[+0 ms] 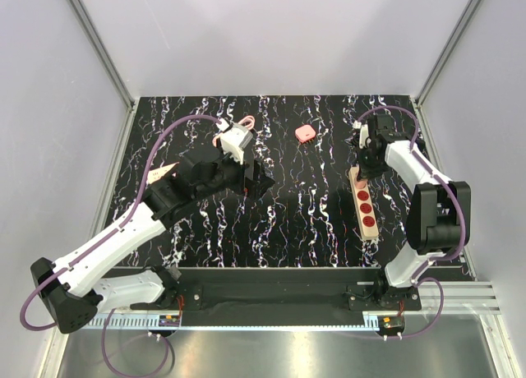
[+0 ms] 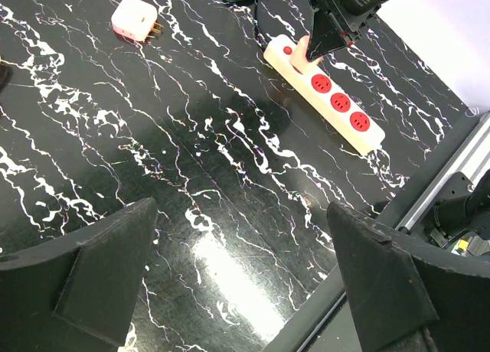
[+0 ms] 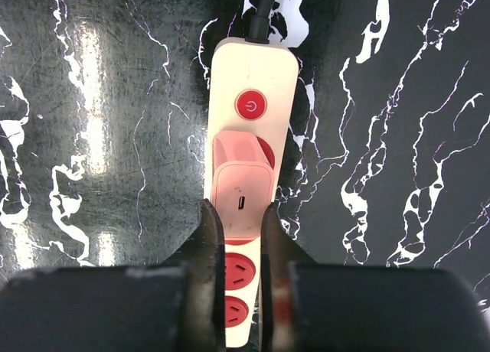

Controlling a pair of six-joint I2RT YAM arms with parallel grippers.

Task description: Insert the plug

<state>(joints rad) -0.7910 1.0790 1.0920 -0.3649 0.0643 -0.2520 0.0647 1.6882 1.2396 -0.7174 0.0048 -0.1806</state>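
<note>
Step in hand, as judged: seating the plug (image 3: 241, 176) fully; best done by pressing straight down on its top face, centred, so the pins do not cock and the light power strip (image 3: 230, 76) does not skid. Table (image 1: 279, 230): glossy black slab, white marbling. Left gripper (image 2: 241, 237): matt black, spread wide, empty, lower part of its own view. Right gripper (image 3: 240, 214): fingers pressed nearly together over the plug's near end, contact not discernible. Power strip: cream plastic bar, round red sockets, centre frame. Plug: smooth salmon-pink rounded block on the first socket below the red button (image 3: 251, 105), seating depth unclear. Second adapter (image 2: 134, 19): pale pink, prongs bare, upper left
</note>
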